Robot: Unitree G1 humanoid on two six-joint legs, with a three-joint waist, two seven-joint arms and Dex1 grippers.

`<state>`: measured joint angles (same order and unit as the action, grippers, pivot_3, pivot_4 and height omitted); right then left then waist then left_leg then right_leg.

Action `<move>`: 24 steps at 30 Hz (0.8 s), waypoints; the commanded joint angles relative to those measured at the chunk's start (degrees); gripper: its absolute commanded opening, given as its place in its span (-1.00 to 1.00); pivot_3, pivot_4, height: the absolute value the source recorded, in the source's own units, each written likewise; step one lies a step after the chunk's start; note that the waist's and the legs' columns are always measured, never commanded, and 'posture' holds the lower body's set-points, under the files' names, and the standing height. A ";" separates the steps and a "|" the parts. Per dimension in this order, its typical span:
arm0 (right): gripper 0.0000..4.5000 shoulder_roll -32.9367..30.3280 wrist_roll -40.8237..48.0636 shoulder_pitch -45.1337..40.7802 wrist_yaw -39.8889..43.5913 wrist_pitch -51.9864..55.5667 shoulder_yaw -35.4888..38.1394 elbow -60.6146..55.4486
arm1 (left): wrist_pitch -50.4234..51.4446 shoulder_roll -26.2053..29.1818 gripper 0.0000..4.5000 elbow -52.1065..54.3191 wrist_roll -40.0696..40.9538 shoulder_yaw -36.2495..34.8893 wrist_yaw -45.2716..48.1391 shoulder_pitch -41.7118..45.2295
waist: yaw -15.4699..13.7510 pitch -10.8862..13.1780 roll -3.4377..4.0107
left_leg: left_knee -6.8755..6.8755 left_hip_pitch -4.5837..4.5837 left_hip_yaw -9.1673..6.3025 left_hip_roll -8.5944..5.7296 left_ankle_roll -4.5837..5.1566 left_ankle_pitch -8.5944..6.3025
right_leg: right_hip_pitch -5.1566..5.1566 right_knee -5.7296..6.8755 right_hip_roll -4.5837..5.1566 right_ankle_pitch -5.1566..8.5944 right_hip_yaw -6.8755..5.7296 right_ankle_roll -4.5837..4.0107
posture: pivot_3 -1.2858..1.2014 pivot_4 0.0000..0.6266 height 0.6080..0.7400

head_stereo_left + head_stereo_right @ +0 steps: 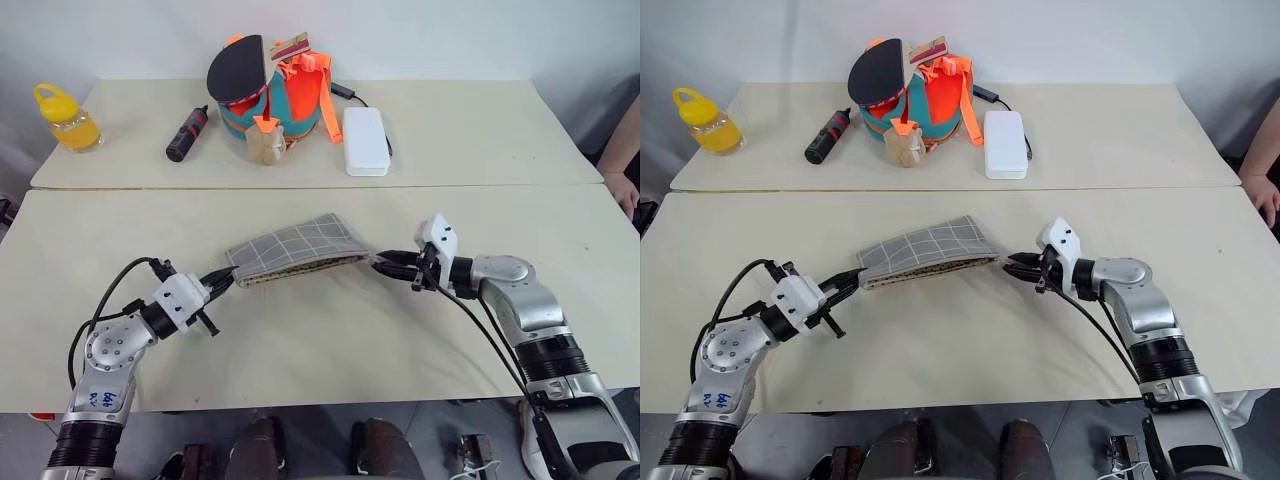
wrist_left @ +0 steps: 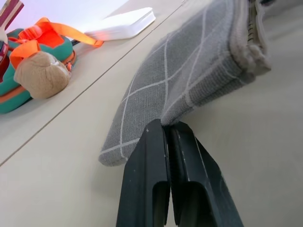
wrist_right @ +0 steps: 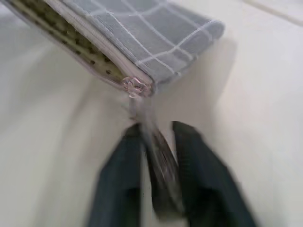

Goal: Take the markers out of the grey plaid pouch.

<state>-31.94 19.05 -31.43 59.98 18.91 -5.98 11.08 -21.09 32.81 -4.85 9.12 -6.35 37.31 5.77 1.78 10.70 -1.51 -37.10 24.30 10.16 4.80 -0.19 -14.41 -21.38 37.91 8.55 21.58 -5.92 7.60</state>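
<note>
Left gripper [image 1: 219, 281] clamped on grey plaid pouch [image 1: 297, 248] corner, anchoring it mid-table. Right gripper [image 1: 1021, 268] fingers apart around zipper pull [image 3: 158, 163], pull between them, grip unclear. Zipper looks run open, spotted lining exposed; markers hidden. Unzipping step about finished; next: reach inside. White case [image 1: 365, 140] beyond, on far table.

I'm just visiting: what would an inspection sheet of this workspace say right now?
Surface: two pale tables set edge to edge.
Job's things: grey plaid pouch on the near table, zipper open along its front edge; markers not seen.
Clutter: far table holds a yellow bottle, black-and-red cylinder, colourful bag, white case.
Grippers: left gripper shut on the pouch's corner; right gripper open around the zipper pull.
Cables: black cables along both arms.
Surroundings: a person's arm at the right edge.
</note>
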 commanded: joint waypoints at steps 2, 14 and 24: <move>-0.12 -2.30 5.27 0.19 2.05 2.76 4.94 -7.54 | 1.34 -1.15 -1.00 2.71 2.05 -0.90 -0.44 -0.51 | -0.06 0.00 0.00 | -0.01 0.00 -0.01 0.00 0.00 0.00 | 0.00 0.00 0.00 0.00 0.00 0.00 | 0.03 -0.52 1.00; -0.99 5.78 3.26 2.24 -3.97 -2.52 1.62 -17.50 | 5.46 -4.36 -1.00 4.67 2.13 -0.10 -1.90 0.95 | -0.10 0.00 0.00 | -0.01 0.00 -0.01 0.00 -0.01 0.00 | 0.00 0.00 -0.01 0.00 0.00 0.00 | 0.03 -0.52 1.00; -0.99 10.52 -7.38 4.34 -9.95 -14.91 -3.66 -9.70 | 5.96 -5.07 -1.00 5.56 1.67 0.37 -2.08 0.91 | 0.17 -0.01 -0.01 | -0.06 -0.02 -0.01 0.01 -0.04 0.02 | 0.01 0.05 -0.02 0.00 0.00 0.00 | 0.03 -0.52 1.00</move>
<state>-22.10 13.60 -26.52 51.46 7.74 -8.93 0.29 -14.92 27.80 -2.22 10.80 -5.87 35.69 6.54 1.94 10.69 -1.52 -37.15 24.28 10.15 4.81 -0.23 -14.39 -21.36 37.97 8.53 21.58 -5.93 7.60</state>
